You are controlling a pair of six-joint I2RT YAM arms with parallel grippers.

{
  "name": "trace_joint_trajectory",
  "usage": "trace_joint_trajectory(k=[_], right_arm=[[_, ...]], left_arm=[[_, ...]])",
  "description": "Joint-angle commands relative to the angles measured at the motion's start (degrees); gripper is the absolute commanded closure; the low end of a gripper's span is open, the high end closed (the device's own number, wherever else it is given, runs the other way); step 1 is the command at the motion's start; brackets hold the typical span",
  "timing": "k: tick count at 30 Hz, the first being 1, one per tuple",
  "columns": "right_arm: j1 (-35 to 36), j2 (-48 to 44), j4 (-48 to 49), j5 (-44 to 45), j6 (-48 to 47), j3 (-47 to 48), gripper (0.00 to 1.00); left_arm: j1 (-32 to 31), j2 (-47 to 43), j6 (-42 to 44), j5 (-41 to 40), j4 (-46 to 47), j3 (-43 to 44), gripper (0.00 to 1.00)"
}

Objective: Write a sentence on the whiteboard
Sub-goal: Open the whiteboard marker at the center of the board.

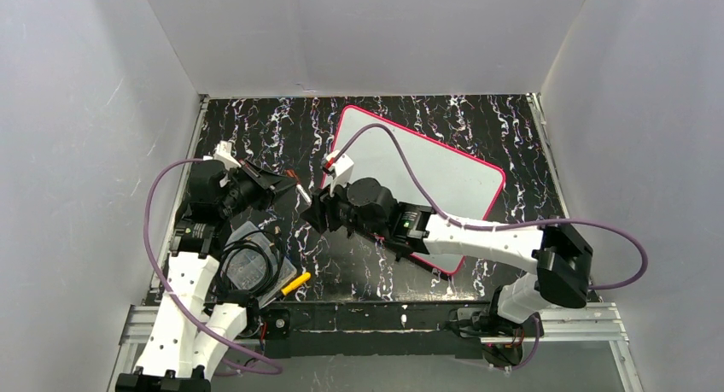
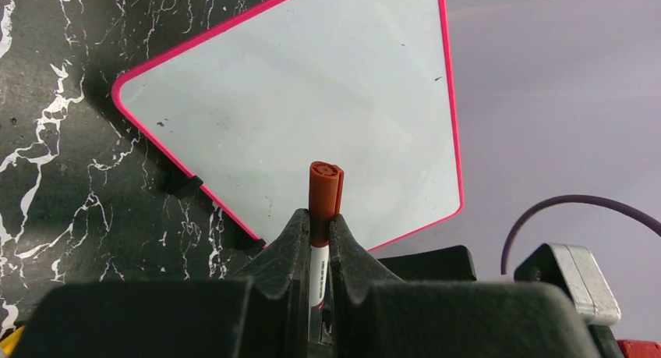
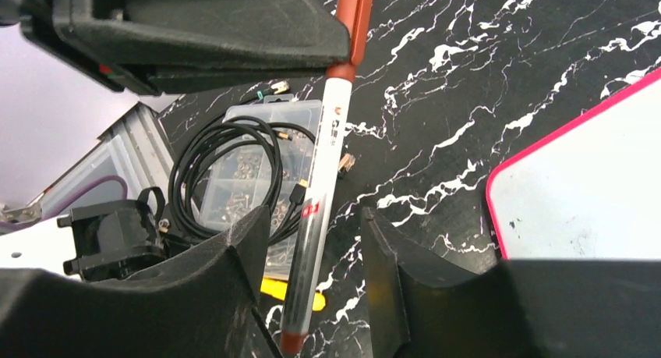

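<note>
The whiteboard (image 1: 444, 174) lies flat at the back right of the table, white face with a pink-red frame. It also shows in the left wrist view (image 2: 312, 93) and the right wrist view (image 3: 585, 186). Its face is blank apart from a few small specks; no sentence shows. My left gripper (image 2: 321, 221) is shut on the reddish-brown cap end of a marker (image 2: 324, 188) and holds it above the table. My right gripper (image 3: 312, 253) is open, its jaws on either side of the marker's white barrel (image 3: 323, 179). The two grippers meet left of the board (image 1: 306, 197).
A clear plastic parts box (image 1: 256, 272) with a coiled black cable (image 3: 206, 167) on it sits at the near left. A yellow object (image 1: 296, 283) lies beside it. The right arm reaches over the board's near edge. Grey walls enclose the black marble table (image 1: 282, 127).
</note>
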Motion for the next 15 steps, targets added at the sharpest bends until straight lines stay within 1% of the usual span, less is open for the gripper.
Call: trace_joint_trajectory(k=[1, 5, 7, 8, 10, 12, 13, 14, 15], right_arm=[[0.4, 2.1, 5.7, 2.7, 0.6, 4.5, 0.49], [0.5, 3.9, 6.4, 4.0, 0.3, 6.1, 0.52], [0.5, 4.8, 6.4, 4.1, 0.1, 7.0, 0.59], [0.5, 5.2, 6.2, 4.2, 0.2, 7.4, 0.65], [0.5, 5.5, 5.6, 4.7, 0.6, 7.8, 0.83], [0.5, 5.1, 4.9, 5.2, 1.0, 7.5, 0.96], [0.5, 4.8, 4.8, 5.3, 1.1, 7.2, 0.99], [0.5, 4.3, 4.7, 5.2, 1.3, 6.7, 0.99], [0.5, 3.9, 4.6, 5.0, 1.3, 6.2, 0.99]], left_arm=[[-0.2, -1.8, -1.2, 1.5, -1.1, 0.0, 1.0], [-0.2, -2.3, -1.5, 1.2, -1.6, -0.5, 1.0], [-0.2, -2.6, -1.6, 1.2, -1.5, -1.0, 1.0], [-0.2, -2.7, -1.6, 1.2, -1.5, -1.1, 1.0], [-0.2, -2.7, -1.4, 1.1, -1.6, -1.3, 1.0], [-0.2, -2.8, -0.7, 1.0, -1.8, -1.4, 1.0], [-0.2, -2.9, -0.3, 0.9, -1.8, -1.6, 0.89], [-0.2, -2.9, -0.2, 1.2, -1.3, -1.9, 0.74], [-0.2, -2.9, -0.4, 1.6, -0.5, -2.3, 0.65]])
